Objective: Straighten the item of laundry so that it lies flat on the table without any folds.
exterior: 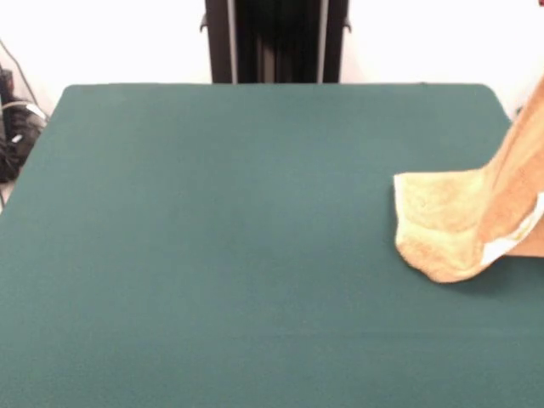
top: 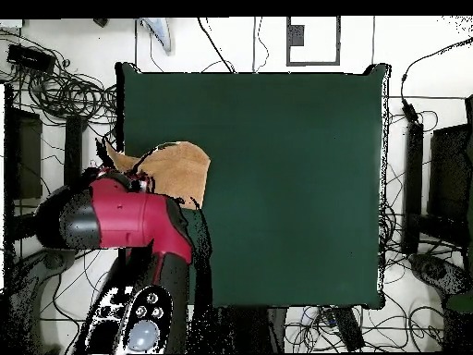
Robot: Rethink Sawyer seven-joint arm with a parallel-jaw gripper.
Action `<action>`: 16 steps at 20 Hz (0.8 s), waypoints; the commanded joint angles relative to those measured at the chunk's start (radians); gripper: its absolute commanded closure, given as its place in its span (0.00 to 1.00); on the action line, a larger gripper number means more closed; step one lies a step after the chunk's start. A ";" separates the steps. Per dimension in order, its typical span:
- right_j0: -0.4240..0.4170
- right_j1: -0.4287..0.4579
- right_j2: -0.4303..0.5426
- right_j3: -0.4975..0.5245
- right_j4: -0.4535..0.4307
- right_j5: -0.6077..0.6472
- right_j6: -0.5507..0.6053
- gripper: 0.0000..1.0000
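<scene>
Overhead, the red and black arm (top: 125,222) covers the gripper, but it is clamped on the towel. Beside that arm the orange-tan towel (exterior: 446,225) lies partly on the green table (exterior: 238,246), one side lifted off the edge.

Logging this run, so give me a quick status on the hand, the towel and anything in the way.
Hand clamped on the towel. Towel part lifted at the table edge, rising out of frame, lower part bunched on the cloth. Arm over that edge. Nothing in the way.
</scene>
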 commanded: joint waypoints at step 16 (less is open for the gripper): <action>-0.629 0.064 0.439 0.230 -0.277 -0.178 -0.160 1.00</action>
